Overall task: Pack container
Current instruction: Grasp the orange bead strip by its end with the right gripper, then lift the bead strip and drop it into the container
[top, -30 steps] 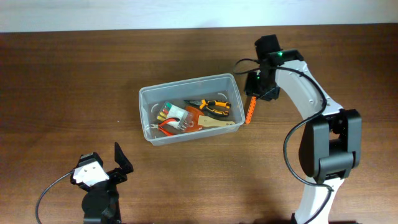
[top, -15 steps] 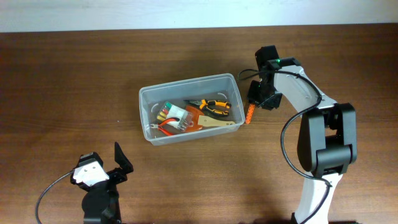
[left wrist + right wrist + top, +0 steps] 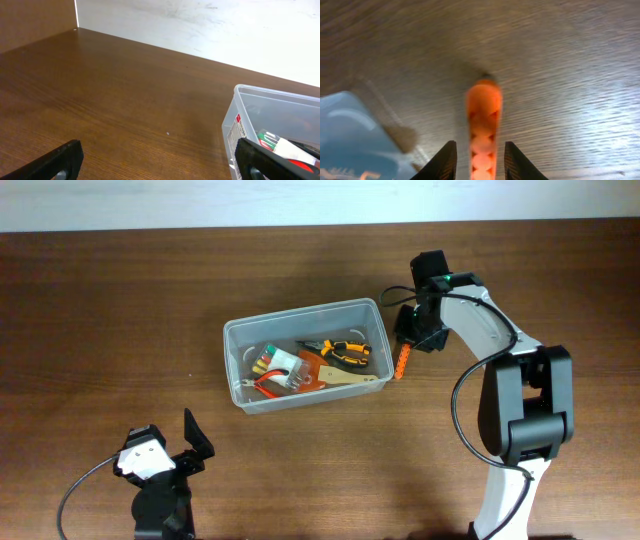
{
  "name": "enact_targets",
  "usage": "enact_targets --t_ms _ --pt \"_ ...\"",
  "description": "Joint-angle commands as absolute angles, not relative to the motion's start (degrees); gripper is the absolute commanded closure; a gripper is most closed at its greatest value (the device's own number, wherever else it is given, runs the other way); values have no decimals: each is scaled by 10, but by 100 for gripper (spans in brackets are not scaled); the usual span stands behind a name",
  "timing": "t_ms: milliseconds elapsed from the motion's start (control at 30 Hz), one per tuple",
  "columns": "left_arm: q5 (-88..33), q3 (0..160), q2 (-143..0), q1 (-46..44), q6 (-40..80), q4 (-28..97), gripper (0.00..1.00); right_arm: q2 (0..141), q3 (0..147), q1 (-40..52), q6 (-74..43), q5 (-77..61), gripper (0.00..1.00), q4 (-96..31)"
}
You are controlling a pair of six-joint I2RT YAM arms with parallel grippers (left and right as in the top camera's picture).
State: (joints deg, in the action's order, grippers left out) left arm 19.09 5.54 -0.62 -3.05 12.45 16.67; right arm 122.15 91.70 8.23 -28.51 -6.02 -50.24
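Now the orange strip (image 3: 484, 125) is straddled lengthwise by the right gripper (image 3: 480, 147), w/ jaws narrowly apart & the container (image 3: 300, 314) just beside.

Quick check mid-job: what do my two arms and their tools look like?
Right arm: white shells, black joints, looping black cable. Left arm: black body, white wrist block, thin black cable. Left tool is black-fingered; right tool is black-fingered too.

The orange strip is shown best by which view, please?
Right wrist: the orange strip sits large between the fingers of the right claw, though blurred. Overhead shows it small beside the container; left wrist misses it.
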Motion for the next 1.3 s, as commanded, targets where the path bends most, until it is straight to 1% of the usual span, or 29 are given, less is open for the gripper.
enact_targets --t_ms 0,67,133,267,367,467,667,800,900,1000,1100,1167,1267 --pt "193 53 -3 -33 119 167 1 1213 930 84 -273 -94 69 -500" --pt "193 53 -3 -33 119 167 1 1212 930 86 -273 -85 68 -504" --pt "193 53 -3 -33 119 167 1 1216 927 86 -275 -69 64 -509" --pt "193 53 -3 -33 119 167 1 1224 920 86 -292 -44 62 -514" --pt "193 53 -3 -33 119 167 1 1229 910 87 -295 -40 62 -505" --pt "193 53 -3 -33 119 167 1 1233 890 87 -295 -40 65 -491" --pt "193 53 -3 -33 119 167 1 1235 844 86 -305 -41 67 -456" --pt "193 53 -3 -33 119 167 1 1233 844 86 -303 -40 79 -449" --pt "193 53 -3 -33 119 167 1 1227 861 81 -267 -41 86 -452" --pt "193 53 -3 -33 119 167 1 1213 896 73 -209 -39 90 -472" --pt "193 53 -3 -33 119 167 1 1191 948 62 -164 -38 91 -500" --pt "193 53 -3 -33 119 167 1 1176 990 59 -148 -38 96 -524" --pt "193 53 -3 -33 119 167 1 1157 1068 61 -121 -43 96 -568"
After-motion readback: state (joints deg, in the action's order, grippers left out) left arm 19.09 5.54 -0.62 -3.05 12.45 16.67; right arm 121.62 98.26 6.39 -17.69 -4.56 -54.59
